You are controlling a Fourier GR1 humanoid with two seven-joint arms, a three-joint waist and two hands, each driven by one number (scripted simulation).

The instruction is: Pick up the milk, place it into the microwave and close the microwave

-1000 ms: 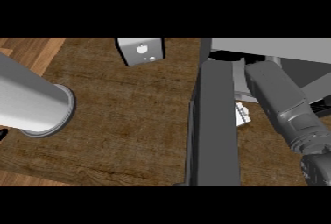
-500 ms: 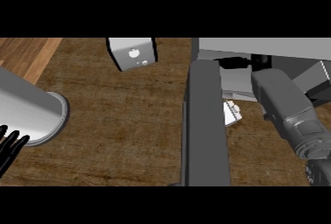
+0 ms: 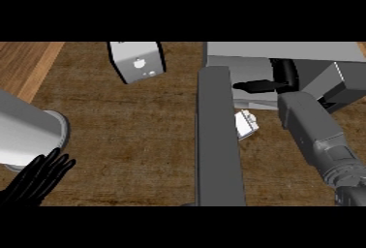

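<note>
While the left hand point(image 3: 37, 180) moves in, spread, near-left, the right hand point(image 3: 275, 83), grip unclear, reaches into the microwave point(image 3: 286, 51); the milk point(image 3: 245, 124) shows no legible label.

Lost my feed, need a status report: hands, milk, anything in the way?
Left robot hand open, moving in at low left. Right robot hand at microwave mouth. Milk beside open door, ungrasped.

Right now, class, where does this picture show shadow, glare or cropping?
Head view: even light, no glare on the counter; shade shows only inside the microwave by the right hand; the grey cylinder and left hand are cut by the left edge.
</note>
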